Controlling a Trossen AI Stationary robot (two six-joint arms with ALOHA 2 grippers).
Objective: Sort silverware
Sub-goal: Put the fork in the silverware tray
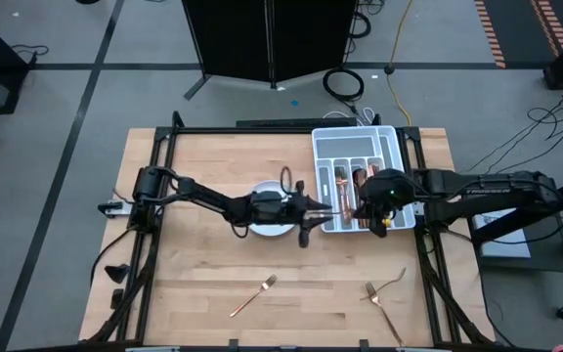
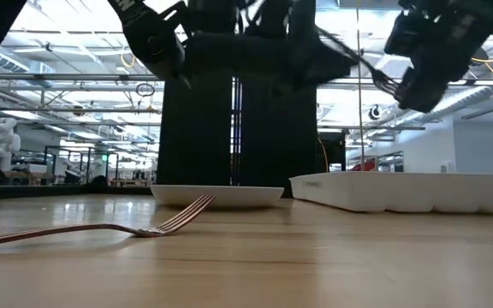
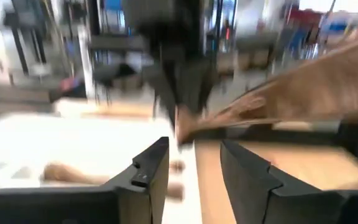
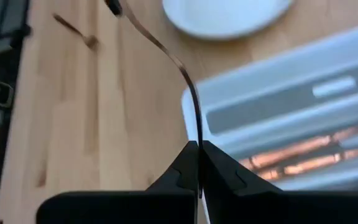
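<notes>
From above, a round white plate (image 1: 274,223) sits mid-table on the light wooden table (image 1: 203,274), with a white divided cutlery tray (image 1: 363,147) at the far right holding copper pieces; two slim copper forks (image 1: 252,295) lie near the front edge, well apart from both arms. The left gripper (image 1: 313,207) hangs over the plate's right rim, the right gripper (image 1: 364,209) over the tray's middle and right part. At table height, a fork (image 2: 101,228) lies in front. The left wrist view shows its fingers (image 3: 148,171) parted, blurred. The right wrist view shows the fingers (image 4: 180,171) pinched shut on a thin copper utensil (image 4: 182,68) beside the tray (image 4: 278,87). No writing is legible.
</notes>
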